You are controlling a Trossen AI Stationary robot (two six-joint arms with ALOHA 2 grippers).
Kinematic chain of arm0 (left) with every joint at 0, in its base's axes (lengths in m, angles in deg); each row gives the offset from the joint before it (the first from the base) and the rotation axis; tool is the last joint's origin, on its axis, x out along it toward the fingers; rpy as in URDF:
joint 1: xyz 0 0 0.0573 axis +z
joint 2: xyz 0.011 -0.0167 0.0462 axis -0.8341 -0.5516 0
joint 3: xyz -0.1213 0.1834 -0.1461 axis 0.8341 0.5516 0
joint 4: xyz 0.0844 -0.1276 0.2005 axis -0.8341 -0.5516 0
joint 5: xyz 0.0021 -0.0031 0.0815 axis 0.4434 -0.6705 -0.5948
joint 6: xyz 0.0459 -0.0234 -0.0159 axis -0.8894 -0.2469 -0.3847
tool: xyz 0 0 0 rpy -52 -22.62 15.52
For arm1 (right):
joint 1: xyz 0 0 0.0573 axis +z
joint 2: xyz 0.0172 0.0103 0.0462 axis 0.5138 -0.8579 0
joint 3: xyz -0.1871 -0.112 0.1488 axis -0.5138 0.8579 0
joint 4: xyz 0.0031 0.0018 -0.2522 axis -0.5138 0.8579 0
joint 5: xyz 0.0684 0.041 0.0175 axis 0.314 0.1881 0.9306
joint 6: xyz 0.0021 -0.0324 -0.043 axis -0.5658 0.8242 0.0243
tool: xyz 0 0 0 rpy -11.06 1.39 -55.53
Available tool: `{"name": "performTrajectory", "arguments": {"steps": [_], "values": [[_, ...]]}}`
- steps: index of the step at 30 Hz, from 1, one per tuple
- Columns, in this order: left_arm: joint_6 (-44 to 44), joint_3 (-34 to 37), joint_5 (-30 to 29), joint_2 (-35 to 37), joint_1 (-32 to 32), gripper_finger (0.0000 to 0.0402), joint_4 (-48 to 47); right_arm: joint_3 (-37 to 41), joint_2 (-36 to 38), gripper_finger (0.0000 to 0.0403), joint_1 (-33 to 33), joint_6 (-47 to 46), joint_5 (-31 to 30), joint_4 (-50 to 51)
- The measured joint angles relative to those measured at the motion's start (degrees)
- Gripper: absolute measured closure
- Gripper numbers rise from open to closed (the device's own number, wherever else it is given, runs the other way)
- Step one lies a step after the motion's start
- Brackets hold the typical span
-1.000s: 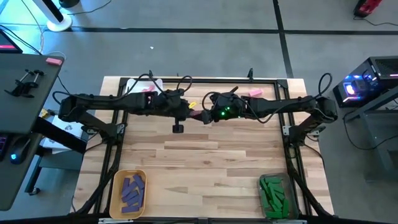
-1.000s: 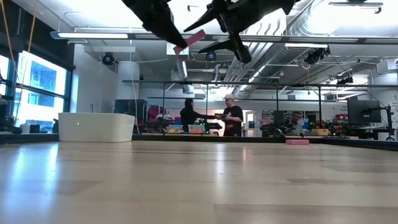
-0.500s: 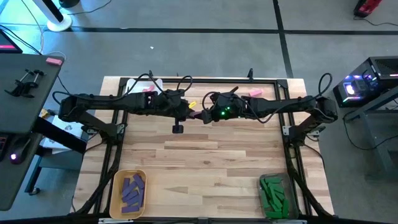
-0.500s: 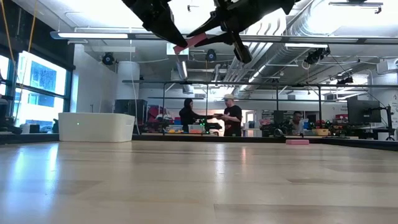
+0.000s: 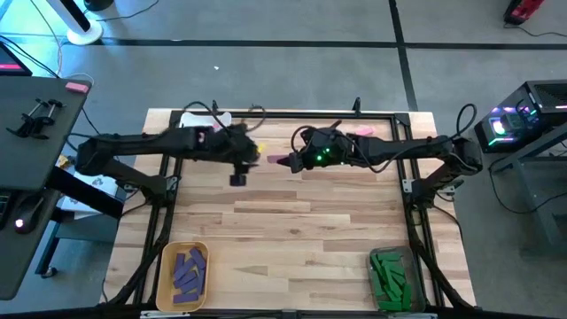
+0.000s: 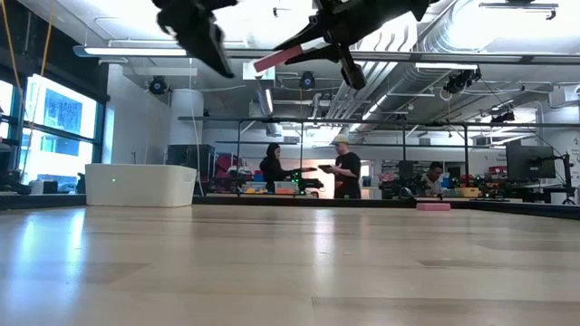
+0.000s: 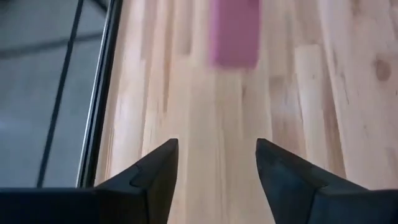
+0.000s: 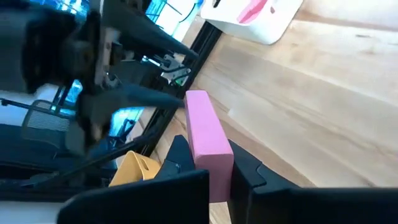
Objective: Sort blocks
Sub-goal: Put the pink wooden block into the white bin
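Handover just done: left gripper point(image 7: 212, 163), jaws now open and empty, has pulled away; right gripper point(image 8: 208, 163) jaws clamp flat pink rectangular block point(image 8: 206, 134) above the wooden surface point(image 5: 292, 230), ready for binning.

The left arm point(image 6: 195, 32) is smearing with motion blur in the low view, so its fingers are not resolving there. The right gripper's fingers point(image 8: 245, 165) are hiding the lower part of the pink block point(image 8: 206, 140). The far pink block point(image 7: 235, 31) is running off the left wrist picture's edge, blurred.
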Motion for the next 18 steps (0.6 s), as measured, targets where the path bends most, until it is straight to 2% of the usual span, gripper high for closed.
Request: {"name": "performTrajectory", "arguments": {"steps": [4,10,14,18], "values": [[8.5,0.7,0.0,5.7,3.4,0.0198,-5.4,0.0,-0.7,0.0402,-1.2,1.4,0.8,-3.2],[18.6,7.9,1.5,19.4,6.1,0.02,1.4,-0.3,-6.1,0.0402,-4.0,1.3,4.4,-15.4],[24.7,12.6,-1.6,28.7,6.1,0.02,6.3,-6.5,-13.7,0.0402,-5.3,2.5,7.7,-17.0],[32.1,14.7,-6.3,35.7,5.8,0.02,8.2,-16.9,-23.0,0.0402,-6.5,6.6,10.1,-17.0]]}}
